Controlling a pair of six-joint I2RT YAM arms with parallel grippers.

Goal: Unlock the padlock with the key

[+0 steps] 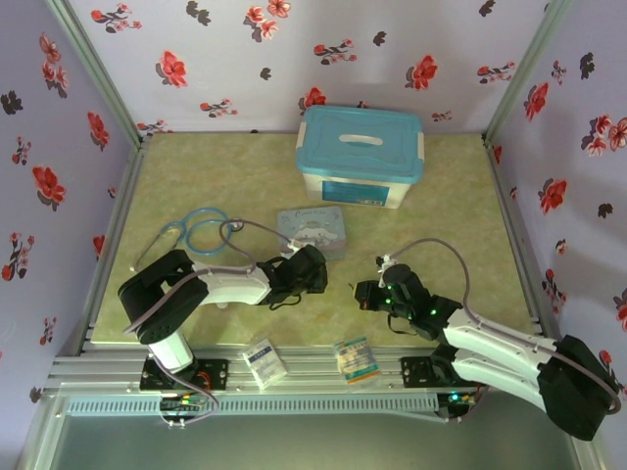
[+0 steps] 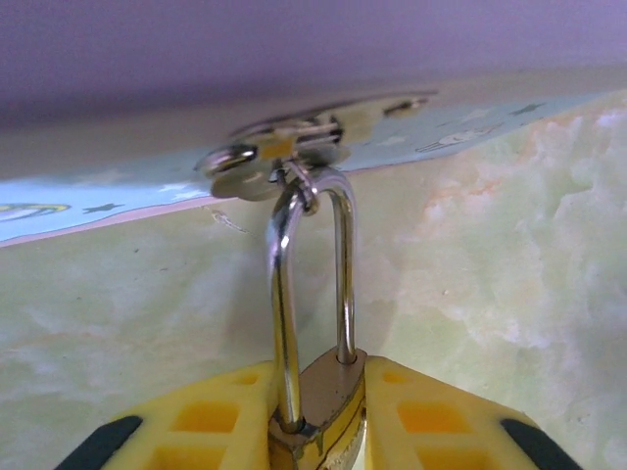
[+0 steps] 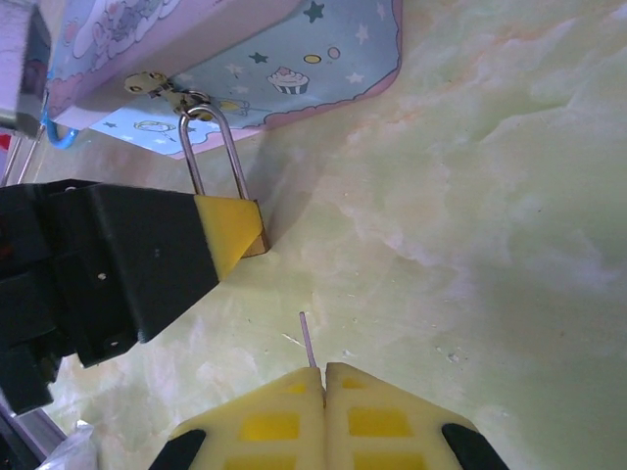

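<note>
From above, the left arm [image 1: 230, 284] and right arm [image 1: 490, 348] stretch low over the green table [image 1: 441, 196] toward the blue tin [image 1: 313, 230], while the wrist views show close up the left gripper [image 2: 318, 382] squeezing the gold padlock [image 2: 331, 411] hooked to the tin, and the right gripper [image 3: 324, 377] pinched shut on the thin key [image 3: 308, 338] nearby.

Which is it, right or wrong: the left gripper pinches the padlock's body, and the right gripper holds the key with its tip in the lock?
Wrong on one point: in the right wrist view the key in the right gripper lies short of the padlock, not in it. The rest holds.
</note>
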